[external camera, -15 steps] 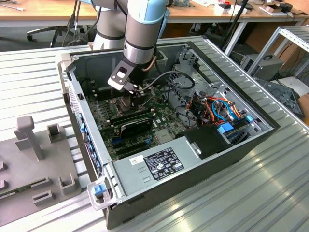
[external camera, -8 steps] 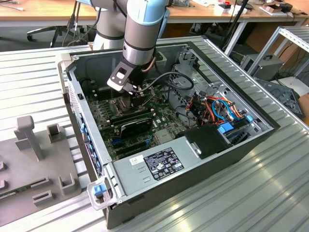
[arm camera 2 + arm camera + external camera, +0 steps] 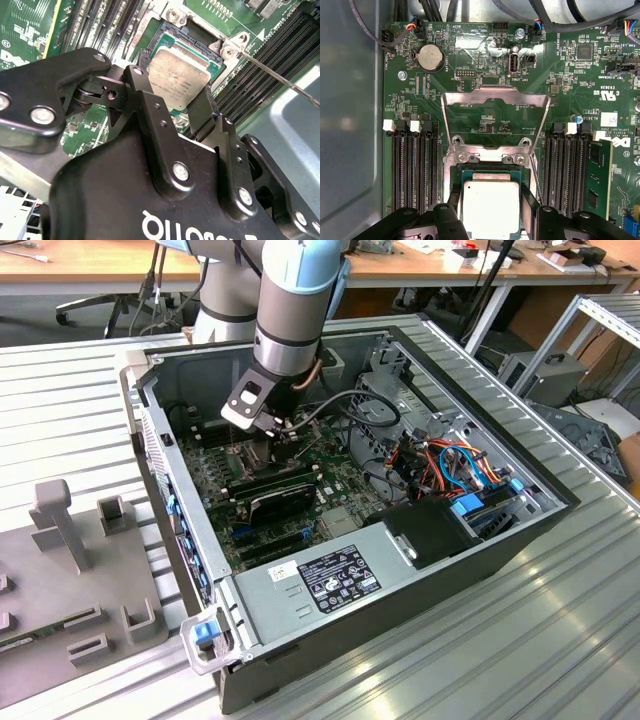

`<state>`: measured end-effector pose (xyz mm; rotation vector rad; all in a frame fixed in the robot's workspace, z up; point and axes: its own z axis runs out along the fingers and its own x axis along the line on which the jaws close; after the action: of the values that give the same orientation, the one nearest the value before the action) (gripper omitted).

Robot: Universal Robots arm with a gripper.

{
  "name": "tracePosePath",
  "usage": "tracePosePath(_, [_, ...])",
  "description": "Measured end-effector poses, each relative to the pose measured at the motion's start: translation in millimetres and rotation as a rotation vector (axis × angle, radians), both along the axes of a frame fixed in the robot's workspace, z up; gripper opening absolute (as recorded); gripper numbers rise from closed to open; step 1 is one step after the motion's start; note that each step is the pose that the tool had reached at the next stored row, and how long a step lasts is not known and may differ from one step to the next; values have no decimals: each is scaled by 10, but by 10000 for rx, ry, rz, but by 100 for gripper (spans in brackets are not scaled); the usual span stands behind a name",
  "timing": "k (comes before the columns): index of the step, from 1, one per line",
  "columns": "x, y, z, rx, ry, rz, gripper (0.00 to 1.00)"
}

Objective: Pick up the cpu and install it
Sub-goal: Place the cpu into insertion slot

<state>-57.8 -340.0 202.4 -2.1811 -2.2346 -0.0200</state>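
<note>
Nearest the lens in the first wrist view, the gripper was closed narrowly on the cpu, with one finger against each of two opposite edges. The cpu lay flat, metal face up, directly beneath the tool and squarely over the socket. It could not be determined whether the cpu was seated or just above the socket. The hinged frame stood open. Memory slots flanked the socket on both sides. In the exterior view, the motherboard lay inside the open computer case.
</note>
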Motion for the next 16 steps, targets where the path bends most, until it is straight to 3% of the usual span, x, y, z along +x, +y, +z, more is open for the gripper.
tracePosePath(6, [1, 0, -35, -1, 0, 0, 55])
tracePosePath(16, [1, 1, -41, 4, -2, 0, 56])
